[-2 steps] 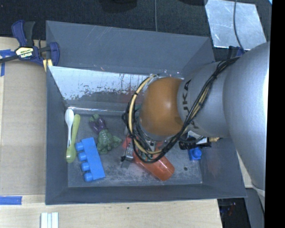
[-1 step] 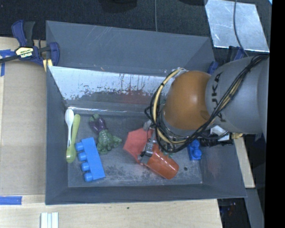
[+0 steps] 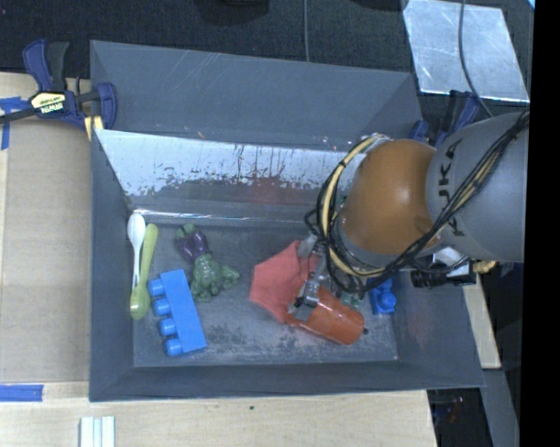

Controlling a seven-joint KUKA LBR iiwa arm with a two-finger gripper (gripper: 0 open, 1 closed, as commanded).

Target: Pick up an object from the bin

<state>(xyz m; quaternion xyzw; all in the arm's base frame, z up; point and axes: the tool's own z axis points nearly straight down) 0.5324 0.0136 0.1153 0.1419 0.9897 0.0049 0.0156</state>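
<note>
My gripper (image 3: 307, 301) is low in the right half of the bin, mostly hidden under the arm's wrist. It sits where a crumpled red cloth (image 3: 276, 280) meets an orange cylinder-shaped thing (image 3: 336, 323) lying on its side. The cloth spreads to the gripper's left and the orange thing lies just below and to the right of it. A small blue piece (image 3: 382, 299) rests against the right wall, close to the wrist.
In the left half lie a purple toy eggplant, a green toy figure (image 3: 203, 266), a large blue studded building block (image 3: 177, 312) and a white and yellow-green spoon (image 3: 140, 264) along the left wall. The arm's bulk covers the bin's right rear part.
</note>
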